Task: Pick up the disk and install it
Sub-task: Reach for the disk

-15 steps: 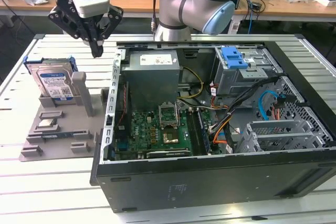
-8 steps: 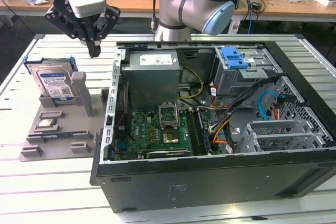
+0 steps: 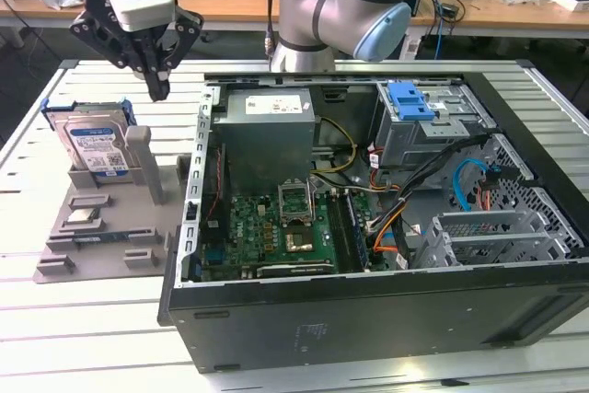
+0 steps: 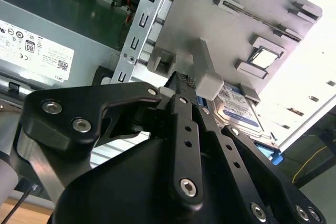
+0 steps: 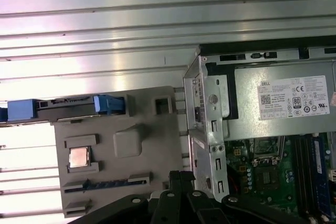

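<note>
- The disk (image 3: 92,143), a flat silver metal hard drive with a blue-and-white label and a bright blue plastic bracket, stands on edge in a slot at the far end of the grey moulded plastic stand (image 3: 103,227). Nothing grips it.
- The black gripper (image 3: 158,89) hangs above the stand, over its upright grey post (image 3: 147,161) and not over the disk. The jaws look closed with nothing between them.
- Likely fault: coming down on the stand with the jaws closed would knock the disk's top edge or the post instead of straddling the drive.
- In the second wrist view the post (image 4: 206,74) sits just beside the disk's labelled face (image 4: 239,111). A finger on that side has little room, I judge, and could catch the post and skew the grasp.
- The disk only rests in the stand's slot, so an off-centre touch might tip it or drag the light stand across the slatted metal surface (image 3: 55,329).
- The open black computer case (image 3: 368,324) has its bare sheet-metal edge (image 3: 198,163) near the stand, so a low sideways sweep could strike it.
</note>
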Motion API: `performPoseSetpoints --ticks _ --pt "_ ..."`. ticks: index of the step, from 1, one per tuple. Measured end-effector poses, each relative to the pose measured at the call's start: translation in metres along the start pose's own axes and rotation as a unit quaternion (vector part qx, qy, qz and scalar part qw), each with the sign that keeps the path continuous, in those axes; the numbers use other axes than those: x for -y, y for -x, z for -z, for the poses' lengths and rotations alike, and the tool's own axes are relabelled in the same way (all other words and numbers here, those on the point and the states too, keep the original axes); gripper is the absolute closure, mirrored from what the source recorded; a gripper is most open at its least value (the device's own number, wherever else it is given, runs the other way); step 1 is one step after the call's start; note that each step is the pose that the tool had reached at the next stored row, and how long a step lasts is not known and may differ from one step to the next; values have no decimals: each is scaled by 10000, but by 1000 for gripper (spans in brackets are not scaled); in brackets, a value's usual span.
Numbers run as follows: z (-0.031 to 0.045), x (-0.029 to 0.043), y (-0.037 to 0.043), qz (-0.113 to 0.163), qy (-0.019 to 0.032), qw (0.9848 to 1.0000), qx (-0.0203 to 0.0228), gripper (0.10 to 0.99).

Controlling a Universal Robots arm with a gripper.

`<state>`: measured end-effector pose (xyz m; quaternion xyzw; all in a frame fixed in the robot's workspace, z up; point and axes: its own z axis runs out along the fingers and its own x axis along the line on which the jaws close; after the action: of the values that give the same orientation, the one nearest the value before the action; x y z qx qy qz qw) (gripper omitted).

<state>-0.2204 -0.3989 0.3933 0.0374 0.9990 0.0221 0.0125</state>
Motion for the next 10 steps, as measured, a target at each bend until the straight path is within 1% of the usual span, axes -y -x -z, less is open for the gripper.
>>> performPoseSetpoints --ticks 4,8,10 --pt "1 3 -47 0 0 10000 0 980" --pt "4 11 -147 -1 0 10000 0 980" --pt "5 13 -184 -1 0 10000 0 980"
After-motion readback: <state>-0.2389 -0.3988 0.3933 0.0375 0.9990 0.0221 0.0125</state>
